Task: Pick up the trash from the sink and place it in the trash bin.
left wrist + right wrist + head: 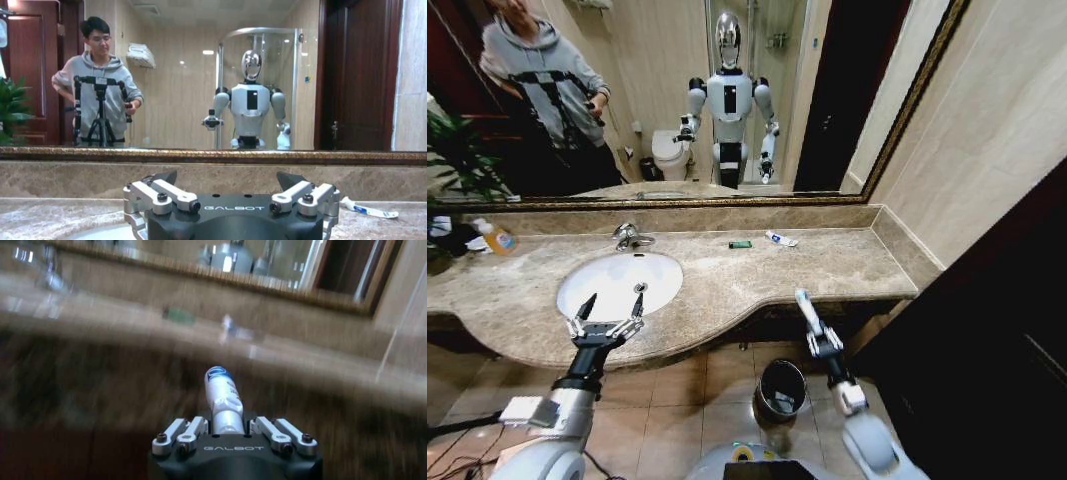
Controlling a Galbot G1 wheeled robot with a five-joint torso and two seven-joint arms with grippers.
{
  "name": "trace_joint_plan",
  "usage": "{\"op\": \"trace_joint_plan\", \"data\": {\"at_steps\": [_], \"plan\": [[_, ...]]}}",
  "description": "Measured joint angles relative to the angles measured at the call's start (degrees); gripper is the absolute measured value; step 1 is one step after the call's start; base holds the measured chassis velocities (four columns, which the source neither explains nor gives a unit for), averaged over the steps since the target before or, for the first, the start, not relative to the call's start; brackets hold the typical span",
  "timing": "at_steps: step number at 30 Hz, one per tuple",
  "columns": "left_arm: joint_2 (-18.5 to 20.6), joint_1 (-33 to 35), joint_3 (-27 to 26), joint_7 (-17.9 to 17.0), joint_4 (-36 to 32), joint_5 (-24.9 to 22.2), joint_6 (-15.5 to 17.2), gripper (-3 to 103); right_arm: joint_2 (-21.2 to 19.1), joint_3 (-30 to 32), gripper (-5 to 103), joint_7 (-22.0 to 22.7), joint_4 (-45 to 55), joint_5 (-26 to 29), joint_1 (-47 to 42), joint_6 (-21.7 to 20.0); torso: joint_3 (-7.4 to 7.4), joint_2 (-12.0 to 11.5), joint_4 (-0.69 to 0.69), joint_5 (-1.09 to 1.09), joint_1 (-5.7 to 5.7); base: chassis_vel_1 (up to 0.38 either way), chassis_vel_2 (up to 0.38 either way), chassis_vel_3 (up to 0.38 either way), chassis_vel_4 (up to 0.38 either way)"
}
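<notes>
A small white tube [222, 395] with a blue end stood pinched in the jaws of the right gripper [819, 343], poking up past them, and the gripper hung in front of the tabletop's [827, 265] edge, above and a little to the right of the trash bin [780, 390] on the tiled floor. More trash lay on the marble near the mirror: a flat green packet [740, 244] and, just beside it, another white tube [780, 239] with blue on it, both well apart from the sink [619, 283]. I could make out nothing lying in the white basin itself. The left gripper [605, 322] hovered over the sink's near rim with its jaws spread wide and holding nothing, the chrome tap [630, 236] beyond it. An orange-yellow pump bottle [497, 239] stood off at the far left of the tabletop. To my eye the step in hand was carrying the held tube to the bin. Doing it well would mean bringing the right gripper squarely over the bin's shiny rim, tipping the tube's free end downward, and letting go only once it was low over the dark opening, since the bin is narrow and a slim tube dropped from off-centre could glance off the metal and roll across the tiles.
</notes>
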Motion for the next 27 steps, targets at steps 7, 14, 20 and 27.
{"op": "trace_joint_plan", "data": {"at_steps": [7,14,20,27], "plan": [[0.0,0.0,0.0,0.0,0.0,0.0,0.0,100,0.95,-1.46,27,1.05,-8.77,-1.12,-0.88,3.99,0.0,0.0,0.0,-0.01,0.0,0.0,0.0,0.0,0.0],[0.0,0.0,0.0,0.0,0.0,0.0,0.0,100,2.14,-2.21,27,0.29,-20.15,-4.4,4.73,4.94,0.0,0.0,0.02,0.0,0.0,0.0,0.0,0.0,0.0],[0.0,0.0,0.0,0.0,0.0,0.0,0.0,100,2.85,-2.4,27,-5.61,-25.89,-5.37,8.9,-0.92,0.01,0.0,0.01,-0.01,0.01,0.0,0.0,0.0,0.0],[0.0,0.0,0.0,0.0,0.0,0.0,0.0,100,5.56,-2.26,27,-11.29,-40.39,-10.87,17.54,-3.18,0.01,0.0,0.0,-0.02,0.01,0.0,0.0,0.0,0.0]]}}
